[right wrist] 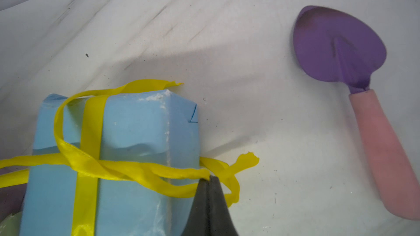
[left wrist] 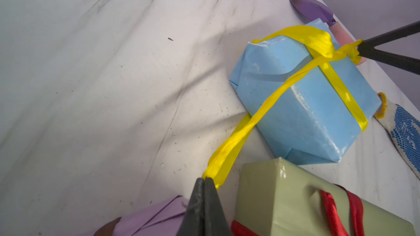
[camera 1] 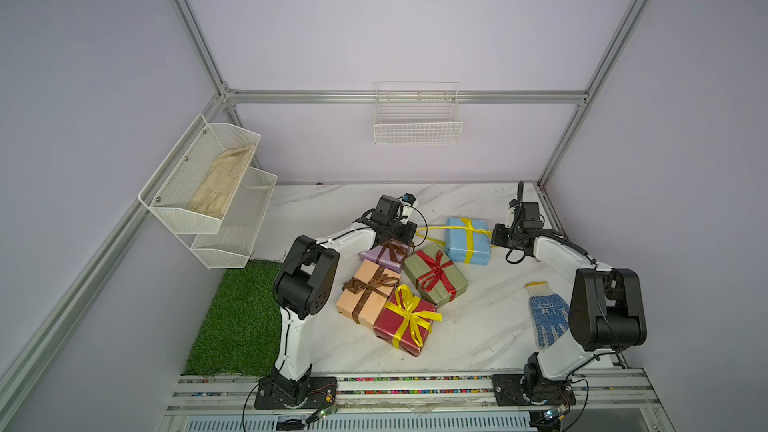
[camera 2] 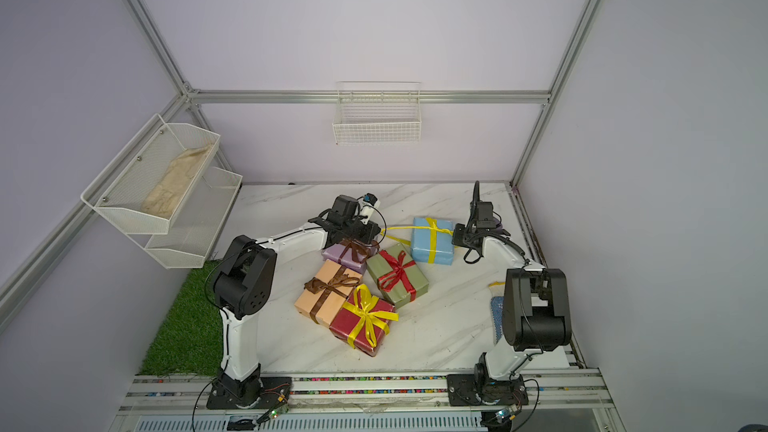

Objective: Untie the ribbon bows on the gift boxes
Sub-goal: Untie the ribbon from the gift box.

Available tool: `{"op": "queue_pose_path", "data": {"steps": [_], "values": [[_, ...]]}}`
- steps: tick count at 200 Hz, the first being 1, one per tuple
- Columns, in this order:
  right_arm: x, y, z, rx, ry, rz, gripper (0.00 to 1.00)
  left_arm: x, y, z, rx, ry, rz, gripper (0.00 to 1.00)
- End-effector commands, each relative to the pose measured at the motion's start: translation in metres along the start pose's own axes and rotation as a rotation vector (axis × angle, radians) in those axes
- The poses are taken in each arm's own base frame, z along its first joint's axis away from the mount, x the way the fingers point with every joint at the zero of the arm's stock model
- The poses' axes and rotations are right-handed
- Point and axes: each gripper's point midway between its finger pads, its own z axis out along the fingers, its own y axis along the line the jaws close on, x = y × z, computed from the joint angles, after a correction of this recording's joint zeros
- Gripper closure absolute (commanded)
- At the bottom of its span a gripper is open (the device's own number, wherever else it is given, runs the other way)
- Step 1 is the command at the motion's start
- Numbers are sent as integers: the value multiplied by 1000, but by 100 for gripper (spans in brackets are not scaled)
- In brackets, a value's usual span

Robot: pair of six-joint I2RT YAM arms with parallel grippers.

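So the left hand is pinched fully shut on the long strand of the yellow ribbon, and the right hand is shut on its tail. The ribbon runs across the light blue box, near the worktop's far right corner. There's bare marble toward the far edge, and the olive green box sits just beside the left hand.

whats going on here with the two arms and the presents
The light blue box is being untied. The left end effector and the right end effector are each shut on a tail of its yellow ribbon, stretched between them; the ribbon still wraps the box. The lilac box, peach box, olive box and dark red box are not yet untied.
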Motion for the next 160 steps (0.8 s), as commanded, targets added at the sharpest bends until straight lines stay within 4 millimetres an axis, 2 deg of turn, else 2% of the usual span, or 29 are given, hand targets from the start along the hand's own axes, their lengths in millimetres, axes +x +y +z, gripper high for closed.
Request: {"op": "queue_pose_path", "data": {"steps": [1,60,98,104,118,122,134,148,160], "values": [[3,-18,-5,56,-5,52,100,-23,3,-27,-37,-71,-8,100],[15,-53,-9,165,14,164,100,-17,16,-35,-79,-57,-7,100],[19,-58,-18,207,52,176,100,-17,9,-32,-38,-38,2,100],[17,-58,-21,209,51,175,96,-17,9,-32,-33,-35,2,100],[9,-57,-30,211,33,165,79,-19,6,-32,-19,-39,4,100],[12,-57,-34,216,52,162,74,-19,5,-32,-14,-37,5,100],[7,-55,-43,212,45,149,64,-21,3,-34,-5,-38,10,100],[-1,-52,-53,202,28,134,60,-24,-1,-38,7,-33,17,94],[-6,-41,-59,144,16,121,59,-28,-3,-44,7,-34,25,84]]}}
